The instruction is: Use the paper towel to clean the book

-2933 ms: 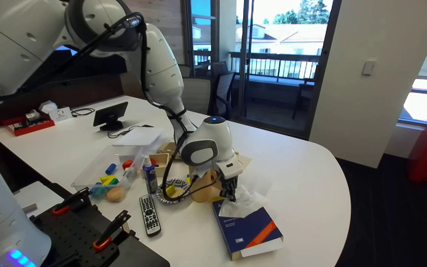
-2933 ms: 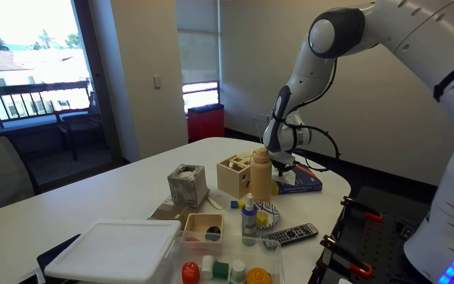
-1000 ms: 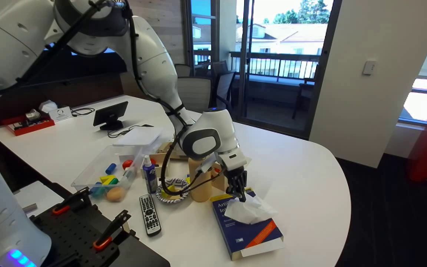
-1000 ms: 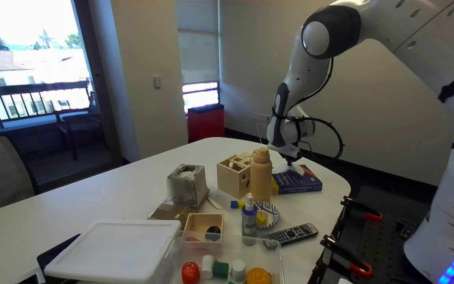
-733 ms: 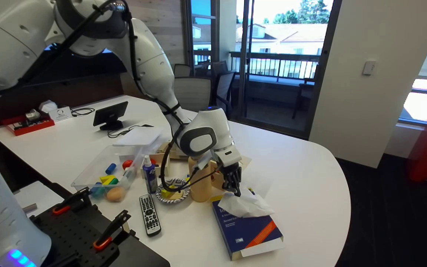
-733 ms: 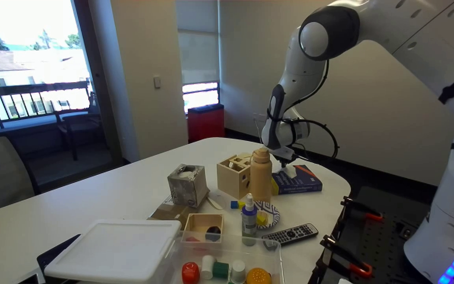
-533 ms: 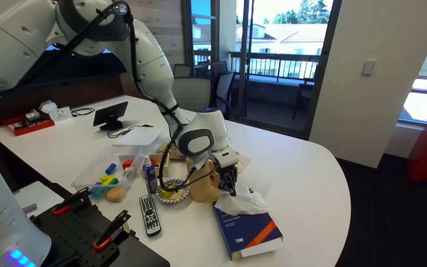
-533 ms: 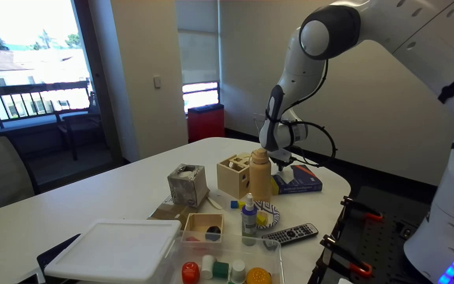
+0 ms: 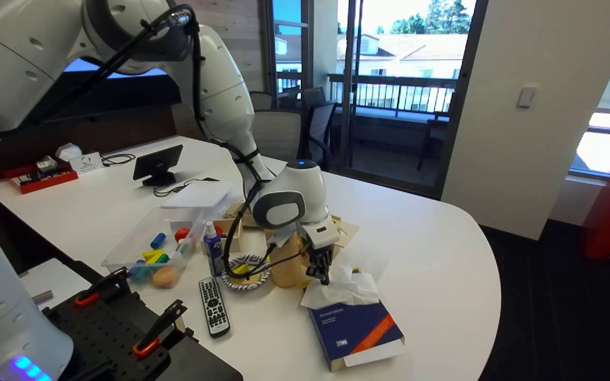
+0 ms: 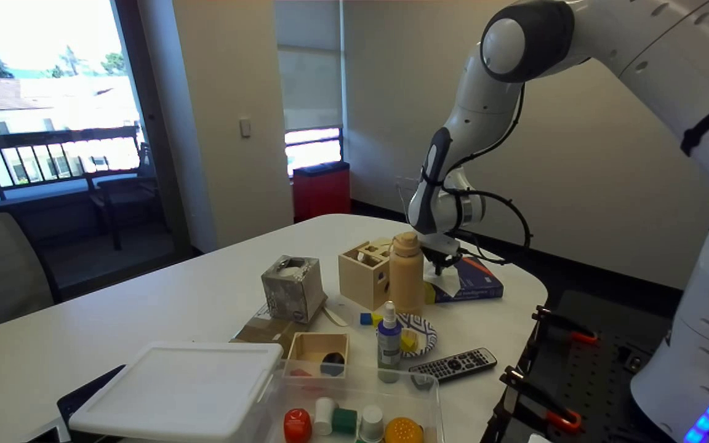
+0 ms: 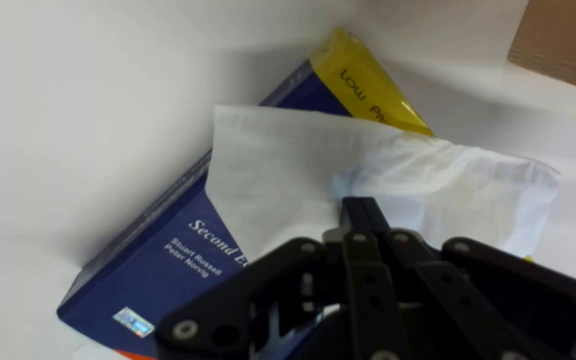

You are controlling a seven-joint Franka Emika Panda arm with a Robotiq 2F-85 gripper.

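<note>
The blue book [image 9: 355, 336] lies flat near the table's rounded end, with a yellow band and a red stripe on its cover. It also shows in an exterior view [image 10: 480, 284] and the wrist view [image 11: 168, 280]. The white paper towel [image 9: 346, 292] is spread over the book's yellow-banded end and hides most of the title; in the wrist view [image 11: 278, 165] part of it hangs past that end. My gripper [image 9: 325, 282] points down with its fingertips [image 11: 365, 201] shut on the towel, low over the book. The fingertips do not press on the cover.
A tan bottle [image 10: 407, 280] stands close beside the gripper and book, with a wooden shape box [image 10: 362, 280] behind it. A patterned plate [image 9: 225, 283], a spray bottle [image 9: 213, 248], a remote [image 9: 214, 307], a tissue box [image 10: 293, 292] and a plastic bin [image 9: 125, 248] are nearby.
Over the last second my gripper has dragged the towel across the cover toward the bottle and the book's spine side, covering the title. The book has not visibly moved.
</note>
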